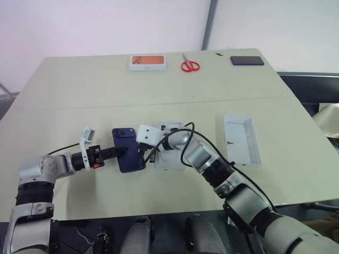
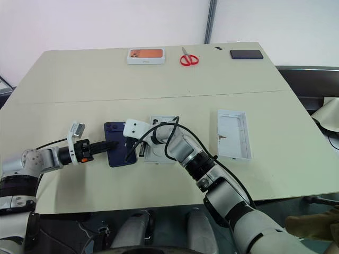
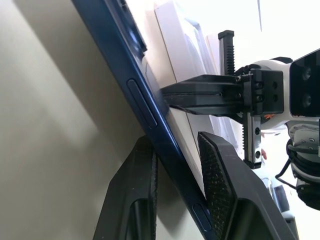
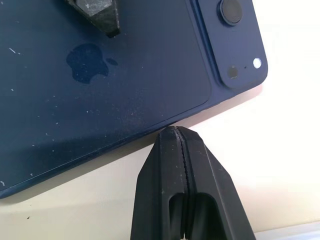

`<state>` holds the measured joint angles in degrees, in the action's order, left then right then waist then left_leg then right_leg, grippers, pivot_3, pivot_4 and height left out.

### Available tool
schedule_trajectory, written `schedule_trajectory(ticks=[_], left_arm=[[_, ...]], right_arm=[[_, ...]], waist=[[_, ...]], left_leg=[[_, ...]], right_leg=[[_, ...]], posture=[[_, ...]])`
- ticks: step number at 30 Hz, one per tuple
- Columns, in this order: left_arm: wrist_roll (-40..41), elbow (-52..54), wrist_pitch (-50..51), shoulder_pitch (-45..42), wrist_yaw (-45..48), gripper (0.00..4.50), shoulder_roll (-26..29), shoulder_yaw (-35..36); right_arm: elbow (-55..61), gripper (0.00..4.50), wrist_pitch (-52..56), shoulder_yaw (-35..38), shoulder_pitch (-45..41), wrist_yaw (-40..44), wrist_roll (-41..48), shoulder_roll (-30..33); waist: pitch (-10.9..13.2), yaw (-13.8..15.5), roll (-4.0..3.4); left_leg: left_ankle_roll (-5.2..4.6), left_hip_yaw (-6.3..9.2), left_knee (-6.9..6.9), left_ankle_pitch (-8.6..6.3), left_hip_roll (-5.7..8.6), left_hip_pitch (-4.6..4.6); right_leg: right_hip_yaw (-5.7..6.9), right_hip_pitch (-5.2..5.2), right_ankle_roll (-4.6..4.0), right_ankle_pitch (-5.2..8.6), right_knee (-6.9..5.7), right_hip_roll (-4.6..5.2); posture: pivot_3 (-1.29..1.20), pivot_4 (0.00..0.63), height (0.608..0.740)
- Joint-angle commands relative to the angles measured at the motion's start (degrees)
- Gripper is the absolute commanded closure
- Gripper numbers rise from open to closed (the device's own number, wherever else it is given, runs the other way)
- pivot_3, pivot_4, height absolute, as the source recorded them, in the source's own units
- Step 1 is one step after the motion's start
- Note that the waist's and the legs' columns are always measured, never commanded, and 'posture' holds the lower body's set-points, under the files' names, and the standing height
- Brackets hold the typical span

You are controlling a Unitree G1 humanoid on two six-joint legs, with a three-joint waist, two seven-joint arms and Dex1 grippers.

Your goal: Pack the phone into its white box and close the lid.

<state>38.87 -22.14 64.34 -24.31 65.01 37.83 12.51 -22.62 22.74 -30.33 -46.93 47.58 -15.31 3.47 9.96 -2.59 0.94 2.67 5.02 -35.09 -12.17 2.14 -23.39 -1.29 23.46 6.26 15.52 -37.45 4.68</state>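
Phone (image 1: pixel 128 150) back up on the table (image 1: pixel 79 95), camera cluster at its far corner, one long edge raised off the table in the left wrist view; left gripper (image 3: pixel 176 160) has one finger under the phone and one over it, jaws closing on the phone's edge, not yet clamped; its fingers (image 1: pixel 112 152) reach across the phone's back from the left in the head views; right gripper (image 4: pixel 178 135) clenched with nothing between the fingers, tips pressed together and touching the phone's other long edge, near the camera end; box (image 1: pixel 168 153) just right of the phone, mostly hidden behind the right wrist, cannot tell what is in it; lid (image 1: pixel 241 140) lying open side up, well to the right of the box, apart from both grippers; at the far edge of the table an orange-printed white box (image 1: pixel 148 62), red scissors (image 1: pixel 189 64) beside it, and a black handset (image 1: pixel 247 60) further right, all well apart from the phone.
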Motion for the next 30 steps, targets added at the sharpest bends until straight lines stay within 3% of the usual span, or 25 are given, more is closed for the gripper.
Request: schedule_trajectory(ticks=[1, 2, 3, 5, 15, 23, 26, 30], left_arm=[[1.74, 0.64, 0.79, -0.08, -0.53, 3.17, 0.14, 1.68], [2.15, 0.25, 1.48, -0.28, -0.54, 3.17, -0.02, 1.74], [2.46, -0.05, 2.02, -0.43, -0.61, 3.72, -0.15, 1.76], [2.25, -0.38, 1.95, -0.44, -1.22, 4.40, -0.42, 1.44], [5.48, -1.06, 5.53, -0.68, -2.72, 4.45, -0.71, 3.57], [11.34, -1.61, 9.24, -2.28, -2.77, 4.45, -0.02, 10.19], [12.06, 1.17, 9.33, -1.82, -2.60, 4.50, 0.43, 10.40], [12.94, 3.38, 10.62, -1.37, -2.57, 4.50, 0.89, 10.12]], right_arm=[[0.66, 4.50, 0.20, -0.71, 0.16, 0.16, -0.15, 0.10], [0.71, 4.50, 0.22, -0.66, 0.17, 0.17, -0.15, 0.18], [0.70, 4.50, 0.23, -0.61, 0.13, 0.15, -0.14, 0.21], [0.63, 4.50, 0.19, -0.61, 0.08, 0.13, -0.15, 0.24], [1.17, 4.50, -0.84, 0.68, -0.25, -0.10, 1.05, -0.05], [9.00, 4.50, 4.86, 11.17, 1.79, 6.86, 15.67, -0.21], [12.07, 3.62, 6.62, 13.81, 2.61, 8.55, 19.02, 1.87], [18.53, 1.65, 9.33, 14.28, 5.16, 10.48, 21.44, 6.75]], waist=[[0.00, 0.00, 0.00], [0.00, 0.00, 0.00], [0.00, 0.00, 0.00], [-0.01, 0.07, 0.01], [-0.01, 0.01, 0.01], [0.04, 0.03, 0.05], [0.04, 0.06, 0.05], [0.04, 0.13, 0.05]], left_leg=[[0.00, 0.00, 0.00, 0.00, 0.00, 0.00], [0.00, 0.00, 0.00, 0.00, 0.00, 0.00], [0.00, 0.00, 0.00, 0.00, 0.00, 0.00], [0.00, 0.00, 0.00, 0.00, 0.00, 0.00], [0.00, 0.01, 0.00, 0.00, 0.01, 0.05], [0.00, 0.03, 0.00, 0.00, -0.02, -0.03], [0.00, 0.04, 0.00, 0.00, -0.03, -0.03], [0.01, 0.03, 0.00, 0.00, -0.02, -0.03]], right_leg=[[0.00, 0.00, 0.00, 0.00, 0.00, 0.00], [0.00, 0.00, 0.00, 0.00, 0.00, 0.00], [0.00, 0.00, 0.00, 0.00, 0.00, 0.00], [0.00, -0.01, 0.00, 0.00, 0.00, 0.00], [0.01, -0.06, 0.00, 0.00, 0.00, 0.02], [0.01, 0.01, 0.00, 0.00, 0.01, 0.02], [0.01, 0.00, 0.00, 0.00, 0.01, 0.04], [0.01, -0.01, 0.00, 0.00, 0.03, 0.08]], posture=[[0.00, 0.150, 0.740], [0.00, 0.150, 0.740], [0.00, 0.150, 0.740], [0.00, 0.150, 0.740], [0.00, 0.150, 0.740], [0.00, 0.150, 0.740], [0.00, 0.150, 0.740], [0.00, 0.150, 0.740]])
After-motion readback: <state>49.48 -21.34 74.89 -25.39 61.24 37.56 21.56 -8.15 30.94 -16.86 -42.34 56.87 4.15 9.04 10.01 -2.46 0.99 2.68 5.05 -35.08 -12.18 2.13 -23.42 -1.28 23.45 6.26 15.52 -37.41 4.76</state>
